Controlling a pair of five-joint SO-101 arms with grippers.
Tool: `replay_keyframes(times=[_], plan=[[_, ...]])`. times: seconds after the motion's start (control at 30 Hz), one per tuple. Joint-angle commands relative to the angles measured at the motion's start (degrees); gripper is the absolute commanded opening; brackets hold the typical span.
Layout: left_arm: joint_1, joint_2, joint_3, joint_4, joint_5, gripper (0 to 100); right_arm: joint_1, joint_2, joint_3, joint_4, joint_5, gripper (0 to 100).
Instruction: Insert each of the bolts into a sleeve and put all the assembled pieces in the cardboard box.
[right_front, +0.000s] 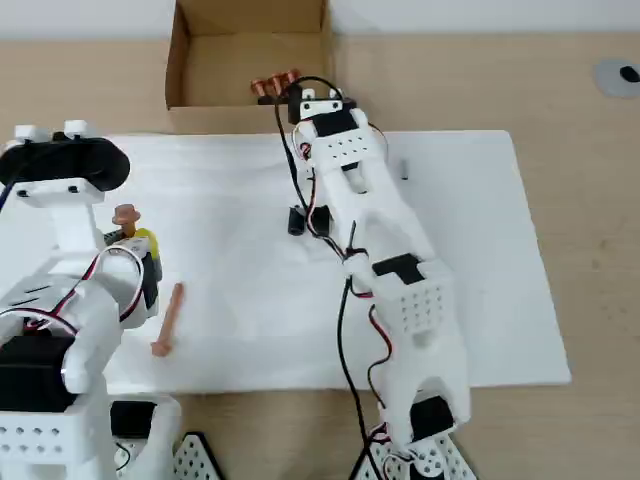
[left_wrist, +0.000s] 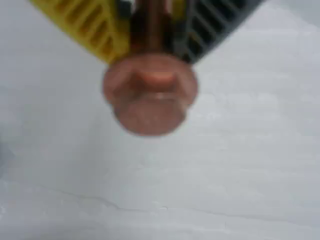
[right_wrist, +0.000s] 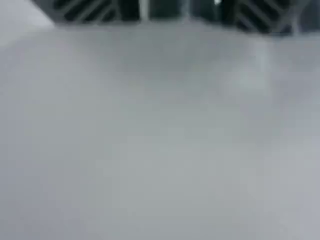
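Observation:
My left gripper (left_wrist: 152, 30) is shut on a copper-coloured bolt (left_wrist: 150, 95), whose flanged head sticks out between the yellow and the black finger. From above, this bolt (right_front: 125, 215) stands upright over the left part of the white sheet. A second bolt (right_front: 168, 320) lies flat on the sheet near its front edge. The cardboard box (right_front: 180, 60) stands open at the back. My right gripper (right_front: 290, 97) is at the box's front wall, right by a few copper-coloured pieces (right_front: 274, 85). A small black piece (right_front: 296, 220), perhaps a sleeve, lies beside the right arm.
The white sheet (right_front: 480, 300) covers the middle of the wooden table. The right arm (right_front: 400, 290) stretches across it from front to back. A small dark item (right_front: 404, 170) lies to the right of that arm. A grey disc (right_front: 618, 77) sits at the far right.

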Motion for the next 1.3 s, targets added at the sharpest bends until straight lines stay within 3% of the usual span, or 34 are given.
replay_keyframes(times=[0.0, 0.43, 0.63, 0.93, 1.27], plan=[[0.9, -0.7, -0.2, -0.9, -0.2, 1, -1.1, -0.4, -4.3, 0.8, -0.4, 1.0], [0.9, -0.8, -0.2, 1.1, -0.2, 1, -1.3, -0.4, -16.1, 4.9, 5.0, 1.2], [1.0, -0.8, -0.4, 2.1, -0.1, 0, -1.2, -0.2, -18.7, 11.7, 13.0, 1.4], [1.1, -0.8, -0.4, 4.1, 0.0, 0, -1.4, -0.2, -18.7, 14.6, 21.0, 24.9], [1.0, -0.8, -0.3, 6.0, -0.1, 0, -3.6, -0.6, -18.7, 15.3, 21.2, 26.4]])
